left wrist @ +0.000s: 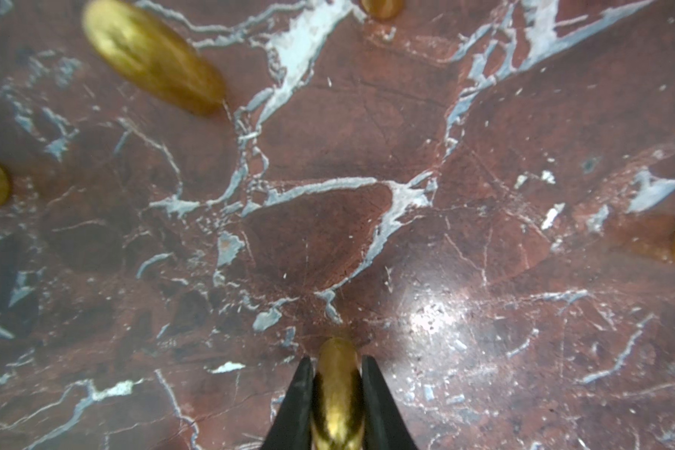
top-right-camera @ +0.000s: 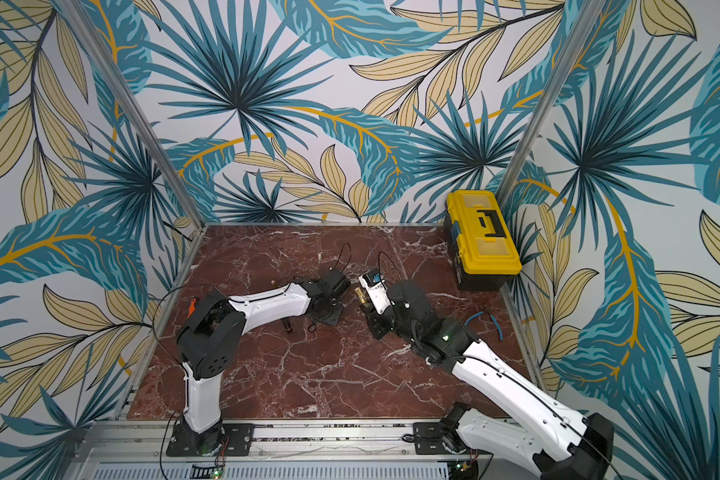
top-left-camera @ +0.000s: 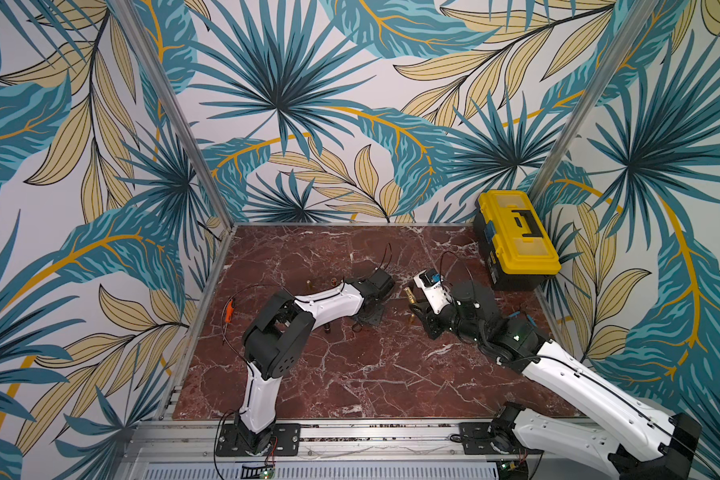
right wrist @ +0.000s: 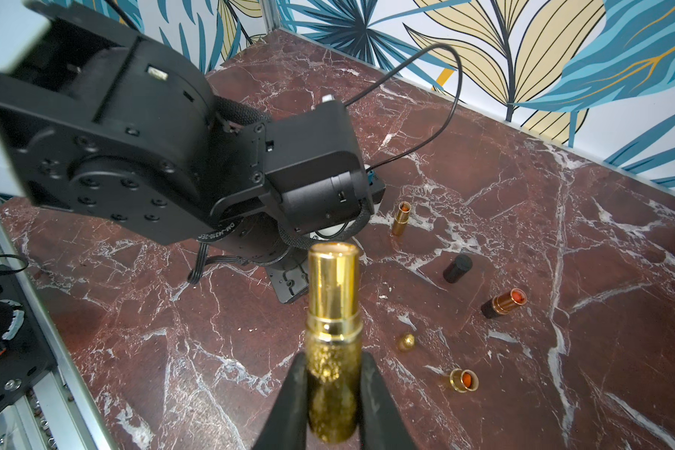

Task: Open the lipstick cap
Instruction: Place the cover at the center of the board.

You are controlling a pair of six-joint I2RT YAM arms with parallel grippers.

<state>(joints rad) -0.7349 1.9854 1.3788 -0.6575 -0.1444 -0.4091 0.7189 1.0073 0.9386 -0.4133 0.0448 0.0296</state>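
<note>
In the right wrist view my right gripper [right wrist: 333,364] is shut on the glittery gold base of the lipstick [right wrist: 333,296]. Its shiny inner tube stands bare, with no cap on it. In the left wrist view my left gripper [left wrist: 338,364] is shut on the gold lipstick cap [left wrist: 338,389], rounded end towards the marble just below. In both top views the two wrists sit mid-table a short way apart. The lipstick [top-left-camera: 410,293] [top-right-camera: 360,294] points at the left wrist [top-left-camera: 375,282]. The left fingers are hidden under that wrist.
Other opened lipsticks and loose caps lie on the marble: a gold one [right wrist: 400,218], a black cap [right wrist: 457,268], a copper one [right wrist: 505,302], a gold cap [right wrist: 406,342] and another gold tube [right wrist: 463,380]. A yellow toolbox [top-left-camera: 516,237] stands in the back right corner.
</note>
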